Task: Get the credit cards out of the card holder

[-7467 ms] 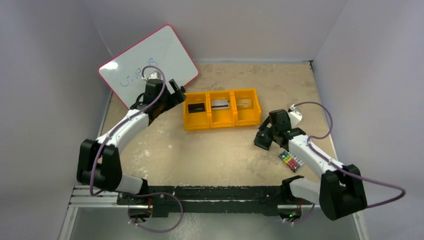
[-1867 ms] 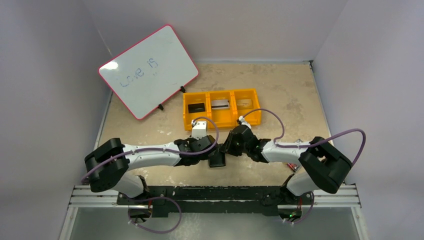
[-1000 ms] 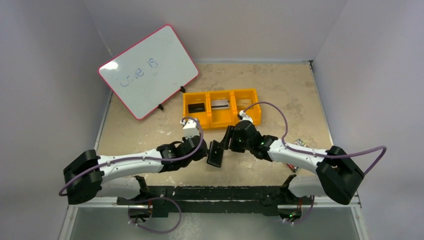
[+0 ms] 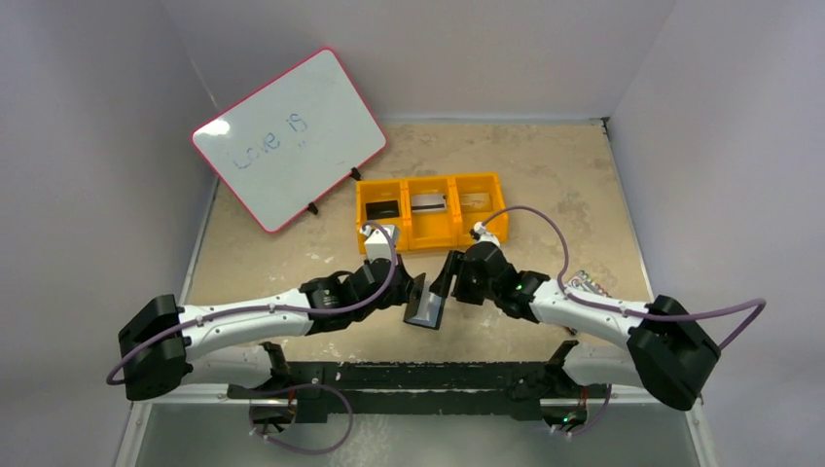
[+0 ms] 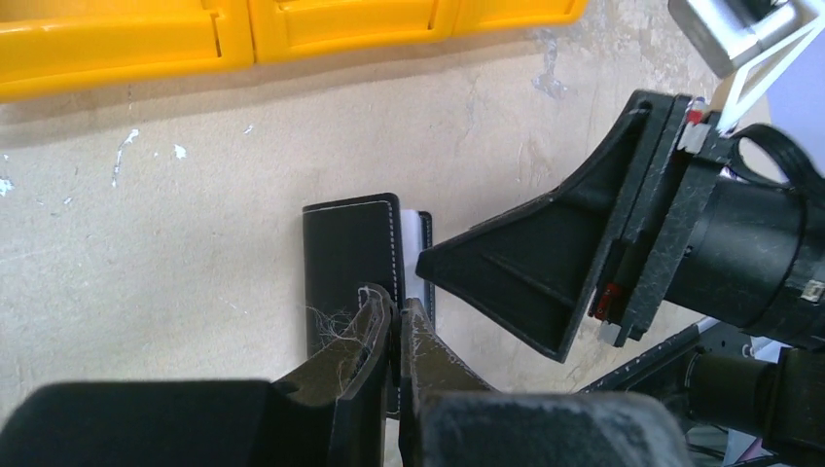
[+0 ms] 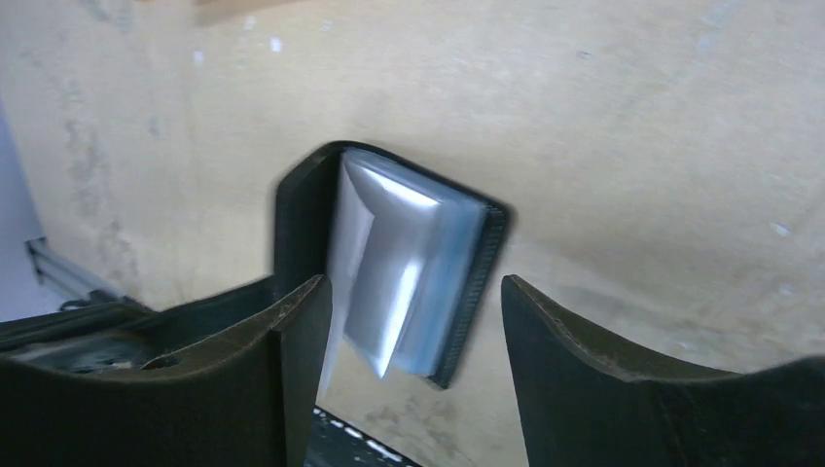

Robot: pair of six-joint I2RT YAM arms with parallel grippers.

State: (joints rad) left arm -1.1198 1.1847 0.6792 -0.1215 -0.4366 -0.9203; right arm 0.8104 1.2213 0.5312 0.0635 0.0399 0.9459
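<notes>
Card holder (image 5: 350, 253) clamped in left hand (image 5: 397, 313); right hand (image 6: 413, 292) spread.

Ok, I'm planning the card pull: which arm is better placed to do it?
Probably right: the right pincer is open at the clear sleeves of the card holder, while the left pincer is shut on its cover, steadying it.

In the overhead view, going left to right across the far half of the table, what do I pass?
Pink-framed whiteboard → black plastic card → silvery-grey card → pale card, the three in an orange three-compartment tray.
</notes>
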